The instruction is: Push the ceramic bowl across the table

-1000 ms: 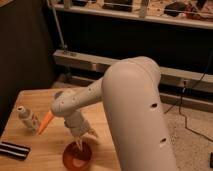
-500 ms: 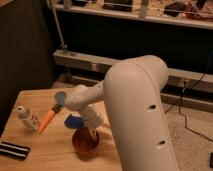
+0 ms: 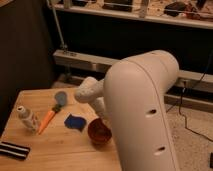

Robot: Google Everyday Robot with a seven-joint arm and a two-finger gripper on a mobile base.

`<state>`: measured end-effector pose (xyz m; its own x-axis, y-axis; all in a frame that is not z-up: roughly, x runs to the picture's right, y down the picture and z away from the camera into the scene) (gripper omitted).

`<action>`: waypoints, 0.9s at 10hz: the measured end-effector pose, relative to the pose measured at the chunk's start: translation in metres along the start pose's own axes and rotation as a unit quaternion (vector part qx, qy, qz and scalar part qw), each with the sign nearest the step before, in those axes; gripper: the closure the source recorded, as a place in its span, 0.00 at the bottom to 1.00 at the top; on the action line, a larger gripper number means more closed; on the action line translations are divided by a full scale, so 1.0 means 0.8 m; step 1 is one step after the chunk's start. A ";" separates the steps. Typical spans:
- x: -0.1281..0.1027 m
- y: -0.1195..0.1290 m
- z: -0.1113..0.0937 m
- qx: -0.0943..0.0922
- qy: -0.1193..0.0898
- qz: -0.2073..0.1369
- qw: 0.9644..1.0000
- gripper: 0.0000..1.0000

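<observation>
We log the ceramic bowl (image 3: 99, 132) on the table (image 3: 60, 152), right of the blue sponge (image 3: 74, 122). The gripper (image 3: 102, 116) is at its far rim; we cannot tell its grasp.

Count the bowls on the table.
1. The ceramic bowl sits on the table beside the blue sponge, the gripper at its far rim. The big arm may hide more.

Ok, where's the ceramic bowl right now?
In the camera view, the ceramic bowl sits on the table just right of the blue sponge, with the pincer at its far rim.
</observation>
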<state>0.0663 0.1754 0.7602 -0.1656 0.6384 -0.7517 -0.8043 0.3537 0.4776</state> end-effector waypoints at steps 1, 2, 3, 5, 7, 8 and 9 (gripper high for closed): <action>-0.004 0.002 -0.004 -0.005 -0.002 0.015 1.000 0.35; -0.008 0.013 -0.013 -0.026 -0.007 0.024 0.999 0.35; -0.011 0.042 -0.034 -0.070 -0.019 0.016 0.997 0.35; 0.002 0.100 -0.089 -0.156 -0.045 -0.038 0.986 0.35; 0.034 0.149 -0.152 -0.243 -0.072 -0.113 0.961 0.35; 0.054 0.167 -0.177 -0.271 -0.082 -0.151 0.947 0.35; 0.070 0.178 -0.188 -0.287 -0.084 -0.180 0.937 0.35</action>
<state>-0.1434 0.1585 0.7181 0.2279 0.6638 -0.7123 -0.9734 0.1712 -0.1520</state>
